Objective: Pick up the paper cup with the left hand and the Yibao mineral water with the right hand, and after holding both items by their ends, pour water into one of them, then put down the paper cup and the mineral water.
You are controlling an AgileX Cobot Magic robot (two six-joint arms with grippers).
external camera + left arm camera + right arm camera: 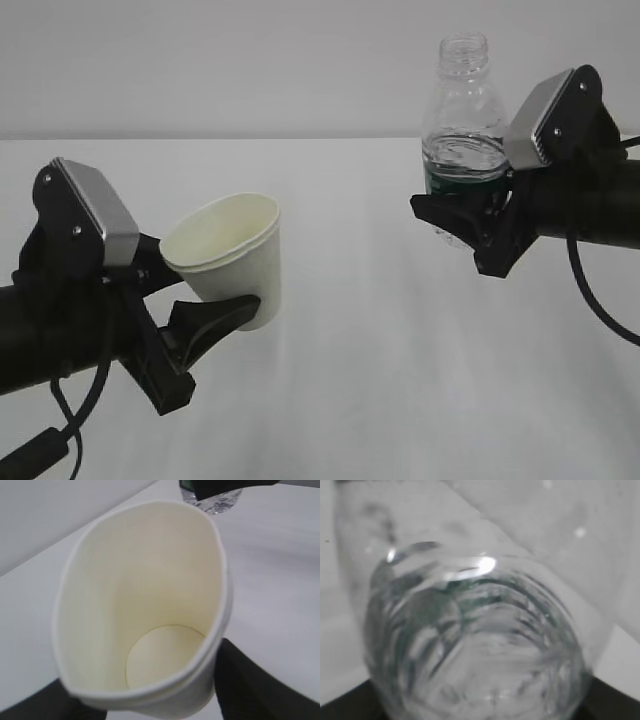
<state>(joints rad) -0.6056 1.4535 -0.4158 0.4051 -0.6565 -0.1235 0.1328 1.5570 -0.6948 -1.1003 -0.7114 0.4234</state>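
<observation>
— Paper cup (232,255): thin, crushable, already oval; left hand (205,320) fingers clamp its lower wall, tilted, above the surface (400,380).
— Yibao mineral water (462,130)?
— Slick, ribbed, uncapped; right hand (465,215) fingers grip its waist, upright.

The left tool (215,318) holds the paper cup (232,255) tilted above the white tabletop (400,380). Well apart, the right tool (462,222) grips the upright, uncapped Yibao mineral water (464,130).

Exterior level across table (400,400), wrist views close, seemingly down into held vessels
</observation>
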